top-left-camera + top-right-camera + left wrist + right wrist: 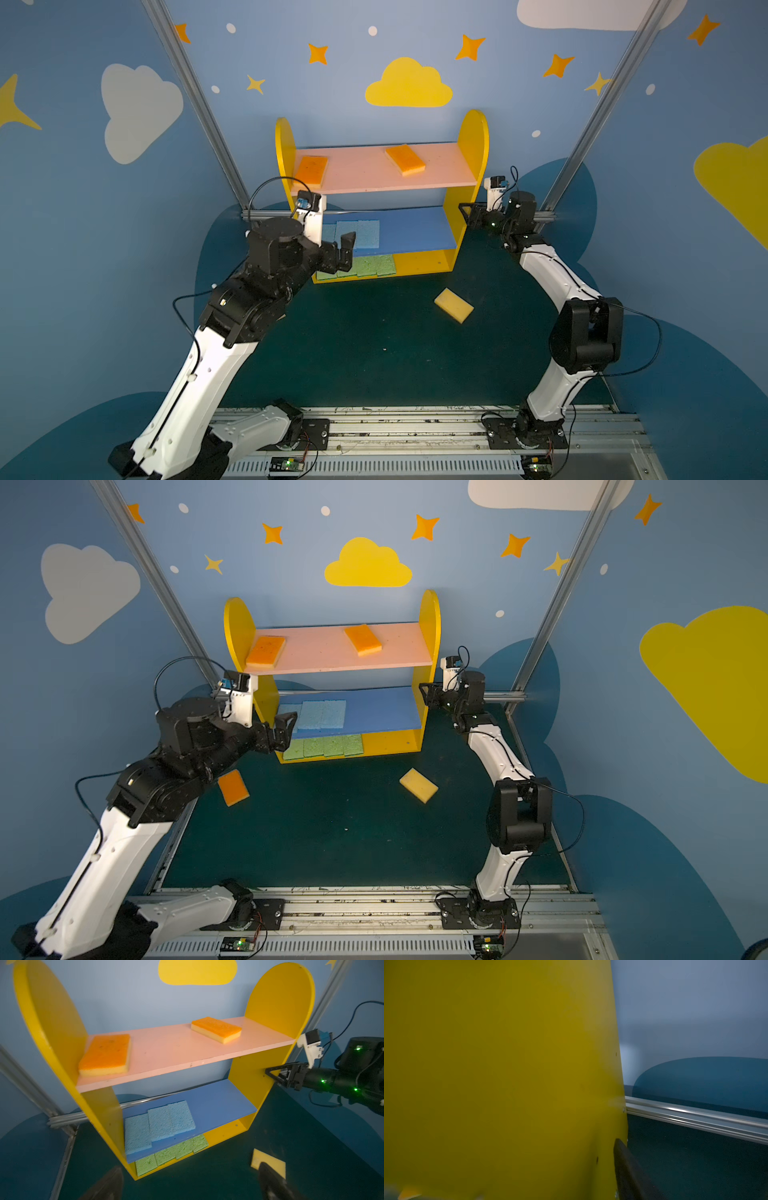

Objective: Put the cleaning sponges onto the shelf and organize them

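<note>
Left fingers (pixel 348 240) spread, empty, before the shelf (pixel 471 137); right fingers (pixel 631 1172) at its side panel (pixel 508 1064), grip unclear. Two sponges lie on the worktop (pixel 374 353): yellow-faced sponge (pixel 454 305) in both top views, orange sponge (pixel 233 788) in a top view only. Shelved: four green sponges (pixel 365 266), three blue sponges (pixel 357 232), two orange-topped sponges (pixel 405 160)

Light blue walls (pixel 332 104) enclose the space on three sides, decorated with a flat yellow cloud shape (pixel 408 85) on the back wall, pale white cloud shapes (pixel 139 110), orange four-pointed stars (pixel 318 54) and small white dots (pixel 372 30). Dark blue rounded hill shapes (pixel 582 232) rise from the base of the walls. Two slanting silver aluminium posts (pixel 197 104) stand in the rear corners, joined low down by a silver aluminium rail (pixel 695 1118). The floor is a dark teal mat (pixel 374 345), evenly and softly lit.
</note>
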Tool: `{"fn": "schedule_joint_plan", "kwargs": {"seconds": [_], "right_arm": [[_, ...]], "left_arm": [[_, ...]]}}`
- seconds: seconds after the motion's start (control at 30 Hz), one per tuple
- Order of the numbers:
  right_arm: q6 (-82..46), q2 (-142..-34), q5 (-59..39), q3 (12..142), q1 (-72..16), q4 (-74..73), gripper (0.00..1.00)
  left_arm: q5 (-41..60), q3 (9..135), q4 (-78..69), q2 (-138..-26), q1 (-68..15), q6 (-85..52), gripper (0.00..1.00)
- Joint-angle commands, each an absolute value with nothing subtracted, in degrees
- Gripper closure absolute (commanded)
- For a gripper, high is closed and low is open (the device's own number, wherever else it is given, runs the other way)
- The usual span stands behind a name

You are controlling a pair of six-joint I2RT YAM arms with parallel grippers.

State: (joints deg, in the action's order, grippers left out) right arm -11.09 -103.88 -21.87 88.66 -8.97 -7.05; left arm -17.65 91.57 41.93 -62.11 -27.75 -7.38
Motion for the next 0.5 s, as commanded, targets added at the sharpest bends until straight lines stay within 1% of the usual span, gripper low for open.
{"fn": "schedule_joint_plan", "kwargs": {"seconds": [0.0,0.13,0.2,0.33,0.47], "right_arm": [[-10.80,-104.98,-20.61,89.88,-8.53,-12.12,0.58],[-10.76,-103.77,-19.80,86.31,-9.12,-16.81,0.79],[-10.71,-103.24,-19.12,85.21,-9.47,-17.57,0.85],[-10.80,-102.20,-18.72,84.30,-10.10,-17.23,0.95],[-11.49,-100.19,-18.11,83.77,-11.00,-15.96,0.97]], "left_arm": [[-18.28,88.93,41.19,-59.03,-24.78,-9.52,0.00],[-16.05,88.05,41.99,-57.97,-21.88,-10.46,0.00],[-15.01,88.05,42.09,-58.14,-21.23,-10.74,0.00],[-14.04,88.29,42.36,-58.51,-20.67,-10.96,0.00],[-13.74,87.69,42.36,-57.78,-20.17,-11.11,0.00]]}}
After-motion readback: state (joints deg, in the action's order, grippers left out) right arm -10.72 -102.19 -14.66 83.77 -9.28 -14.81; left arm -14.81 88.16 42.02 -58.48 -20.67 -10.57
